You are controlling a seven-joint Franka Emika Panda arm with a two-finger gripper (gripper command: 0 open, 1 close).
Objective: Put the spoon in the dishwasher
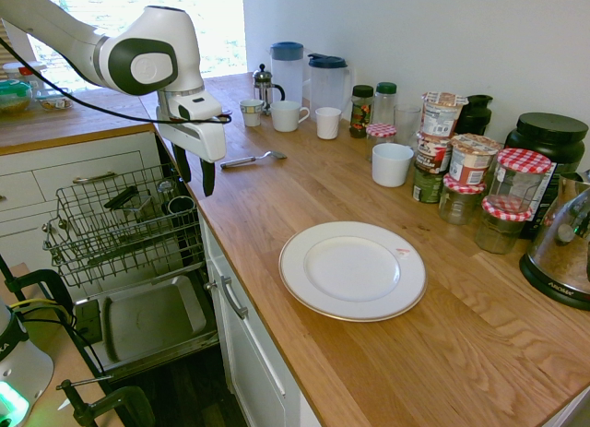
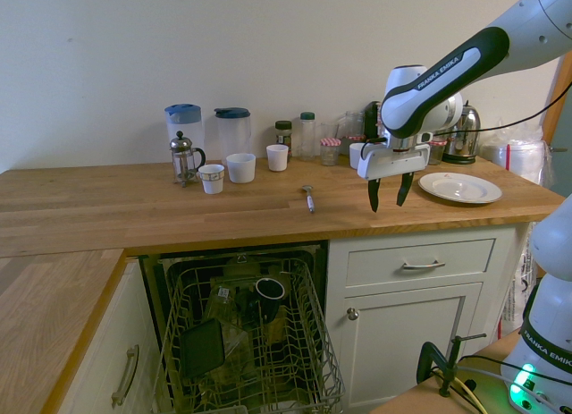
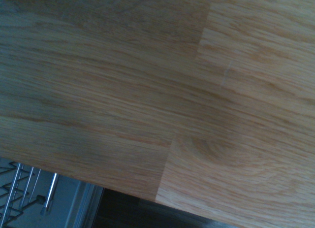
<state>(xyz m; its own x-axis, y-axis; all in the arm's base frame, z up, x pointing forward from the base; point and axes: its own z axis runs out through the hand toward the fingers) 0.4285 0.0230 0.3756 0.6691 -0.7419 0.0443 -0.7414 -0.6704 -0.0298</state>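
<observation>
The silver spoon (image 1: 251, 159) (image 2: 308, 198) lies flat on the wooden countertop (image 1: 304, 192), a short way in from its front edge. My gripper (image 1: 195, 173) (image 2: 388, 192) hangs open and empty above the front edge of the counter, fingers pointing down, a hand's width to one side of the spoon and not touching it. The dishwasher (image 1: 138, 326) stands open below the counter with its grey wire rack (image 1: 120, 224) (image 2: 250, 342) pulled out. The wrist view shows only wood grain and a corner of the rack (image 3: 19, 198).
A white plate (image 1: 352, 270) (image 2: 459, 187) sits on the counter beyond the gripper. Mugs, a French press (image 2: 183, 157), two jugs and several jars line the wall. A dark cup (image 2: 268, 291) stands in the rack. White drawers (image 2: 418, 264) flank the dishwasher.
</observation>
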